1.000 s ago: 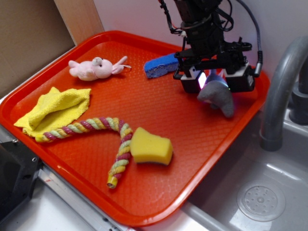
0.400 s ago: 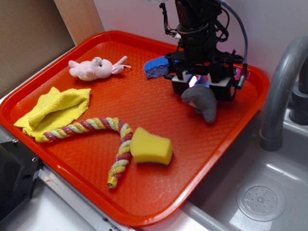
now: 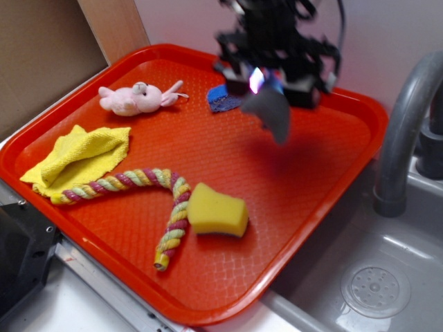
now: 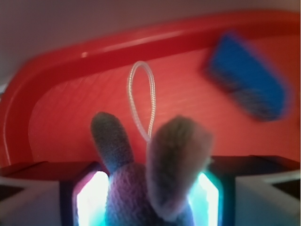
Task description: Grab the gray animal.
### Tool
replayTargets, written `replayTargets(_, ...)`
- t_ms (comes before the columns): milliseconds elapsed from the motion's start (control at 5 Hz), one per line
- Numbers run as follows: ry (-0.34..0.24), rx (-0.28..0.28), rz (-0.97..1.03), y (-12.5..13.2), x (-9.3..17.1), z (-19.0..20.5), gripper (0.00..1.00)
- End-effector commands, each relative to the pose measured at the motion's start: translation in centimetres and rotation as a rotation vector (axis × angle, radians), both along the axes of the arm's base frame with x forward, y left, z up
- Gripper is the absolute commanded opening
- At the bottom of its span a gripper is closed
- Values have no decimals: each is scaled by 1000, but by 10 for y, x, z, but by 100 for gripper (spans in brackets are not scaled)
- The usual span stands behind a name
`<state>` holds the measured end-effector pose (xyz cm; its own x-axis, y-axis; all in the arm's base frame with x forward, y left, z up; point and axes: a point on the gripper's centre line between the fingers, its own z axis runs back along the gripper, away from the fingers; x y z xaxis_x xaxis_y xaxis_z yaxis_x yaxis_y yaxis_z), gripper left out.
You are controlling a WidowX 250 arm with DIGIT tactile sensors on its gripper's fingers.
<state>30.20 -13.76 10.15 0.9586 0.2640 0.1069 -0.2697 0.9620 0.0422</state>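
Both fingers (image 4: 89,200) clamp gray animal (image 3: 272,114); ears protrude.

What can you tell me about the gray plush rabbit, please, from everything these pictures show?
The gray rabbit is a small fuzzy plush. The gripper is shut on it and holds it off the red tray, its dark body dangling over its shadow, blurred by motion. From the wrist view, two long ears stick up between the lit fingers, one darker, one paler, and a thin looped cord rises behind them. Nothing but the gripper touches it.
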Motion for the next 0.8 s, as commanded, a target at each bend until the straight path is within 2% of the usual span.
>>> replayTargets(0, -172, -44, 28, 54, -39, 122, 0)
replayTargets(200, -170, -18, 11, 92, -64, 143, 0)
replayTargets(400, -205, -3, 103, 111, -76, 143, 0)
replayTargets(600, -140, 1, 104, 111, -69, 133, 0)
